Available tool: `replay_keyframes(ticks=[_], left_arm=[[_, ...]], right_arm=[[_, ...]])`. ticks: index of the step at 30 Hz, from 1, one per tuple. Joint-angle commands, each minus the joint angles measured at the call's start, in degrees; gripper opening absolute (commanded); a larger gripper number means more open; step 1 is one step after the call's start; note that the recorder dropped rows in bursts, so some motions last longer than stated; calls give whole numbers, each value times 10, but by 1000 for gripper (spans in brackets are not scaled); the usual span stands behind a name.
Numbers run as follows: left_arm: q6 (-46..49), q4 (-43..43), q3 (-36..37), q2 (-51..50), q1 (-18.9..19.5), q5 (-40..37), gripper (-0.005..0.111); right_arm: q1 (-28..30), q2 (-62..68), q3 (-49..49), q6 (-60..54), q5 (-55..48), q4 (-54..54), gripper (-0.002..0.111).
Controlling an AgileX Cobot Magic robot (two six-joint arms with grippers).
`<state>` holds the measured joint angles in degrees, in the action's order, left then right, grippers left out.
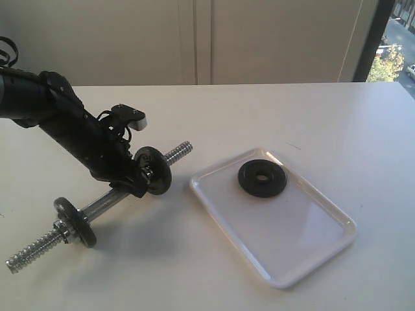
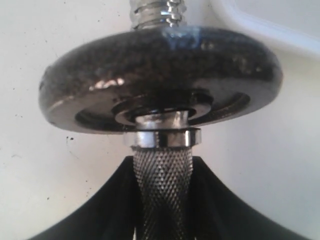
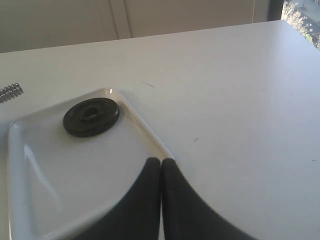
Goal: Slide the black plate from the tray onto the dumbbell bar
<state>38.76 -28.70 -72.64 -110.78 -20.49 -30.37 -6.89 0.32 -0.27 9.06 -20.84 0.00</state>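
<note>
The left gripper (image 2: 162, 167) is clamped on the knurled middle of the dumbbell bar (image 1: 110, 201). Its fingers (image 2: 112, 205) press against either side of the shaft, just behind a grey-black disc (image 1: 155, 170) on the bar's end nearer the tray (image 1: 311, 253). A second disc (image 1: 76, 222) sits on the end farther from the tray. The black plate (image 1: 262, 178) lies flat inside the tray, in the half nearer the bar. The right gripper (image 3: 161, 162) is pinched together on nothing, held up short of the tray.
</note>
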Motion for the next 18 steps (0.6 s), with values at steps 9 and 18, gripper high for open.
replay_keyframes(ticks=[9,18], left_arm=[[2,2,-1,38,-3,-44,0],[5,1,-1,68,-3,-44,0]], right_arm=[[-1,-3,3,2,8,0,0],[-1,-3,3,2,8,0,0]])
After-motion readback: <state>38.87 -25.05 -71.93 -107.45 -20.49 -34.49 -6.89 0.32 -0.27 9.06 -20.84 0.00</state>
